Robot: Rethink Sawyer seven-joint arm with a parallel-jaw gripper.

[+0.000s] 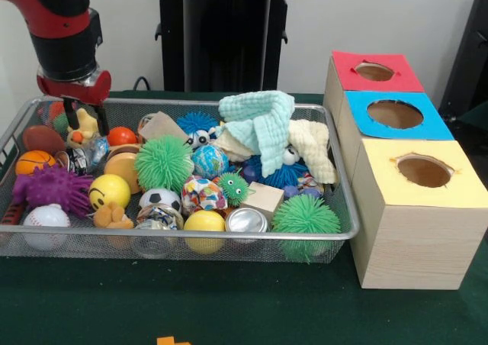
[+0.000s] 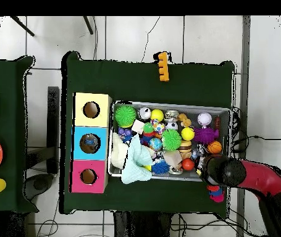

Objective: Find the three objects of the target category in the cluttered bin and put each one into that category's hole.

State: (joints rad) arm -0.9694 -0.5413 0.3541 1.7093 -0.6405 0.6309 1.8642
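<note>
Bin (image 1: pixel 345 207): silver wire-mesh basket on the green table (image 1: pixel 229 307), filling the left and centre of the front view; in the overhead view it lies centre-right, just beside the boxes.
Gripper (image 1: pixel 85 120): upper left of the front view, hanging into the bin's far left corner, over a yellow duck (image 1: pixel 82 129).
Jaws: two dark fingers show wide apart, nothing visibly held.
Arm (image 2: pixel 260 179): red and black, entering from lower right in the overhead view.
Contents: green spiky balls (image 1: pixel 162 162), smiley ball (image 1: pixel 109 191), baseball (image 1: pixel 47 218), mint cloth (image 1: pixel 263 120) draped centre.
Boxes: red (image 1: pixel 377 72), blue (image 1: pixel 395 114), yellow (image 1: pixel 424 173) tops, each holed, right of the bin.
</note>
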